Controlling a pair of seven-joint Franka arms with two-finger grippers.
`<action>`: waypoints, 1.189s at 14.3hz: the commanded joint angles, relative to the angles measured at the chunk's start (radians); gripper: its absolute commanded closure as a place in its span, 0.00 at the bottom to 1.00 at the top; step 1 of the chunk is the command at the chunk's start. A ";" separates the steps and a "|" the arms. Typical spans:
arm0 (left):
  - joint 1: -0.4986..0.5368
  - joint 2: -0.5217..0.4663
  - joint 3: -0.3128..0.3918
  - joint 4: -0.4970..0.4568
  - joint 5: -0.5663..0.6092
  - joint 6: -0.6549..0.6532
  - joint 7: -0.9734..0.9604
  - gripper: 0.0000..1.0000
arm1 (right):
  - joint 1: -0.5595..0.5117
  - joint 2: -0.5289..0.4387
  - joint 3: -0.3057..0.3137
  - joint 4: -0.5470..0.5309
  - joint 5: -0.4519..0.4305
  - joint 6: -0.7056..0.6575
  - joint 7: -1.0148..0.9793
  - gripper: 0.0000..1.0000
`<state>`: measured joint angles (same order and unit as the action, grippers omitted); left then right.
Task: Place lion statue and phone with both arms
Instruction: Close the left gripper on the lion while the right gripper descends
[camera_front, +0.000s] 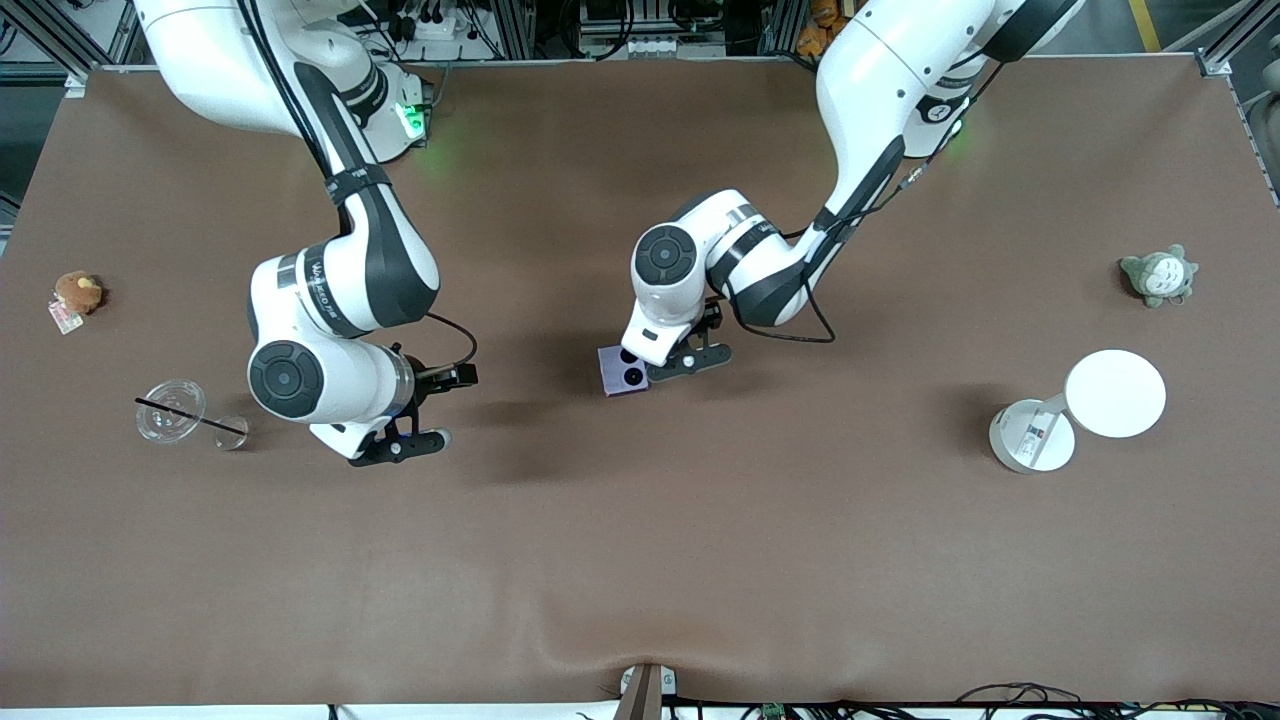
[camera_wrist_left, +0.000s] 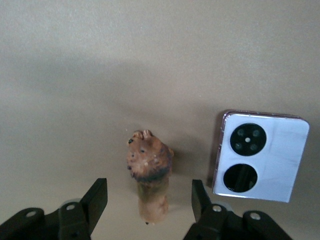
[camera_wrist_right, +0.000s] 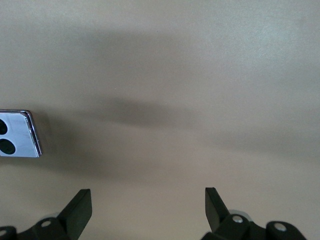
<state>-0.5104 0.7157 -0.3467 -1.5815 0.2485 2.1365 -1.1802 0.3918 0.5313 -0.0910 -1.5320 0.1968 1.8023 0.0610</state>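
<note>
The lion statue (camera_wrist_left: 149, 175), reddish-brown with a darker mane, lies on the brown table between the fingers of my left gripper (camera_wrist_left: 149, 192). The fingers stand apart on either side of it and do not touch it. In the front view the left hand hides the statue. The pale lavender phone (camera_wrist_left: 260, 162) with two black camera circles lies flat beside the statue and shows in the front view (camera_front: 622, 372) next to my left gripper (camera_front: 690, 352). My right gripper (camera_front: 415, 420) is open and empty over bare table toward the right arm's end; its wrist view (camera_wrist_right: 147, 197) shows the phone's edge (camera_wrist_right: 17, 134).
A round brown plush with a tag (camera_front: 78, 293) and a clear cup with a black straw (camera_front: 172, 410) lie toward the right arm's end. A grey-green plush (camera_front: 1158, 275) and a white round stand (camera_front: 1080, 410) lie toward the left arm's end.
</note>
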 joint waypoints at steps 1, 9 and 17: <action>-0.011 0.019 0.008 0.015 0.034 0.028 -0.024 0.25 | -0.002 -0.002 0.005 0.001 0.016 -0.011 -0.007 0.00; -0.007 0.033 0.009 0.014 0.064 0.045 -0.024 0.33 | 0.100 0.024 0.007 0.012 0.021 0.064 0.160 0.00; -0.003 0.034 0.009 0.012 0.066 0.046 -0.024 0.66 | 0.191 0.091 0.005 0.007 0.015 0.193 0.278 0.00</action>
<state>-0.5100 0.7392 -0.3385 -1.5814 0.2875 2.1728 -1.1802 0.5717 0.6160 -0.0766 -1.5319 0.1982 1.9831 0.3282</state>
